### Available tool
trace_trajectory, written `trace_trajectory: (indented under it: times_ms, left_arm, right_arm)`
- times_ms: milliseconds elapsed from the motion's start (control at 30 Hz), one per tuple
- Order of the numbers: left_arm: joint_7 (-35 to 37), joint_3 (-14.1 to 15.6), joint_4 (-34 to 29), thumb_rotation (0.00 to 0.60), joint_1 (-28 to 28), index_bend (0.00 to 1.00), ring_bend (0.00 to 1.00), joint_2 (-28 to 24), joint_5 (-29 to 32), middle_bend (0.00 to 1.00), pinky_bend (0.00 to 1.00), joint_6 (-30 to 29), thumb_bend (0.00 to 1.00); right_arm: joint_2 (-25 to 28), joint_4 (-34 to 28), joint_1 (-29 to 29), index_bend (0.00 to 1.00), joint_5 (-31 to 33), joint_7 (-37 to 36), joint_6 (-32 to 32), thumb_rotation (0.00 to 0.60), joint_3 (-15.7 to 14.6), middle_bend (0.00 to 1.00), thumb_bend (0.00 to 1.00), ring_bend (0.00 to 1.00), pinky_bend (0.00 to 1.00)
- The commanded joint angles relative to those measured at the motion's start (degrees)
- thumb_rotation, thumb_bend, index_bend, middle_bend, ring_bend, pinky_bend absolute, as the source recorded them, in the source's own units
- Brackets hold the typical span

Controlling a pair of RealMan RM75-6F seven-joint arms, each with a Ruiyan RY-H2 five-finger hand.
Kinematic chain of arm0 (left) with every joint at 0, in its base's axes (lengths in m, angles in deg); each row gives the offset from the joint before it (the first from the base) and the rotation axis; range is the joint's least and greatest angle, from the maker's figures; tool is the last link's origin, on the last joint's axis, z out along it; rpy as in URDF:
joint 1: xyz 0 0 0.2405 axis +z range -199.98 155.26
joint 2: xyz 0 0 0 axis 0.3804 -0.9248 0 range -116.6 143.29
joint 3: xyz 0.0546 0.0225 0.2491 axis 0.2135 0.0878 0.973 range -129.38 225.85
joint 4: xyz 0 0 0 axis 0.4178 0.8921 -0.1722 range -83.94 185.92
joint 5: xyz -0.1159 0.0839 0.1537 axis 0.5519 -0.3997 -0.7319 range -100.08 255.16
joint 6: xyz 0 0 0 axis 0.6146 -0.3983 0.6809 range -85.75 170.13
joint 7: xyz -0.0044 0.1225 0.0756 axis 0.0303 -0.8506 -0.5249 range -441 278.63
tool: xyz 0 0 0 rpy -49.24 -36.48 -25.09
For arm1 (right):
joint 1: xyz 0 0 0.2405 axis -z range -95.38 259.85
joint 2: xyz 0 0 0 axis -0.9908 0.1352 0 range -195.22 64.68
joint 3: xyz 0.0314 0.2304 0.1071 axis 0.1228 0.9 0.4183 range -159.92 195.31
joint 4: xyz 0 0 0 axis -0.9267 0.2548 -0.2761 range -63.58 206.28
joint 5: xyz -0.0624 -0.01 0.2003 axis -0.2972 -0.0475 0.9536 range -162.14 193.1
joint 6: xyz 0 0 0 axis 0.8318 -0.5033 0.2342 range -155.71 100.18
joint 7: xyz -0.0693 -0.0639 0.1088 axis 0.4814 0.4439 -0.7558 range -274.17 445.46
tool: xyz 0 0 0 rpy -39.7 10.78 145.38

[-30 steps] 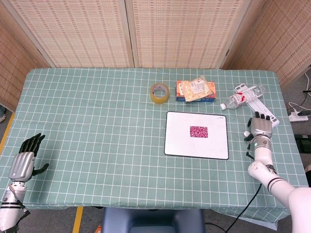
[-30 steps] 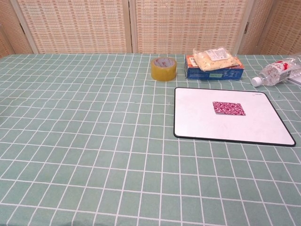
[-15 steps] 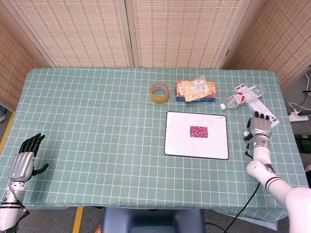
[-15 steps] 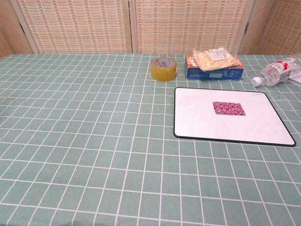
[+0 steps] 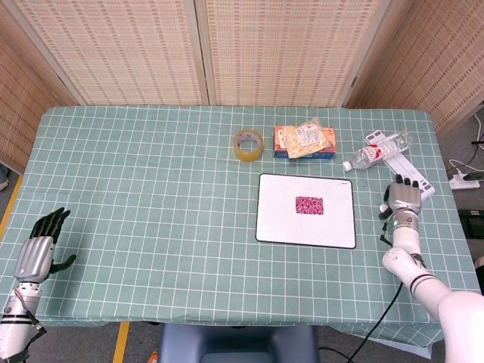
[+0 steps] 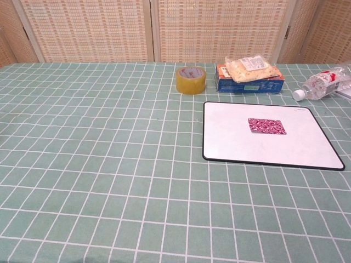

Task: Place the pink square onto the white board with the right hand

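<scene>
The pink square point(image 5: 308, 204) point(image 6: 266, 125) lies flat near the middle of the white board point(image 5: 280, 223) point(image 6: 230, 137), which rests on the checked tablecloth. My right hand point(image 5: 404, 200) sits on the table just right of the board, fingers bent downward and apart, holding nothing. My left hand point(image 5: 39, 249) hovers over the table's near left corner, fingers apart and empty. Neither hand shows in the chest view.
A yellow tape roll point(image 5: 248, 144) point(image 6: 191, 80) and a blue box topped with a snack bag point(image 5: 305, 141) point(image 6: 249, 75) lie behind the board. A plastic bottle point(image 5: 376, 154) point(image 6: 323, 85) and a white strip point(image 5: 404, 166) lie at the far right, close to my right hand.
My right hand has drifted very slightly toward the near edge; everything else is still.
</scene>
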State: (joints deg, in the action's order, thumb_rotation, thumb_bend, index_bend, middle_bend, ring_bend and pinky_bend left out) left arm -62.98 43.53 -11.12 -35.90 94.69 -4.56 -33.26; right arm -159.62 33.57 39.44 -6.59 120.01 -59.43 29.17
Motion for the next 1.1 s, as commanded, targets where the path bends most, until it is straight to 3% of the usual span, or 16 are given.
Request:
trace_trajectory:
  times_ms: [33, 1100]
  left_arm:
    - [0.1, 0.0, 0.0, 0.6, 0.0, 0.0, 0.0, 0.0, 0.0, 0.0, 0.0, 0.0, 0.19]
    - [0.7, 0.3, 0.6, 0.6, -0.3, 0.0, 0.0, 0.2, -0.3, 0.0, 0.0, 0.5, 0.19]
  right_arm:
    - [-0.1, 0.1, 0.0, 0.49, 0.1, 0.1, 0.1, 0.6, 0.1, 0.0, 0.15, 0.0, 0.0]
    - [-0.1, 0.5, -0.3, 0.53, 3.5, 2.9, 1.0, 0.6, 1.1, 0.0, 0.18, 0.0, 0.0]
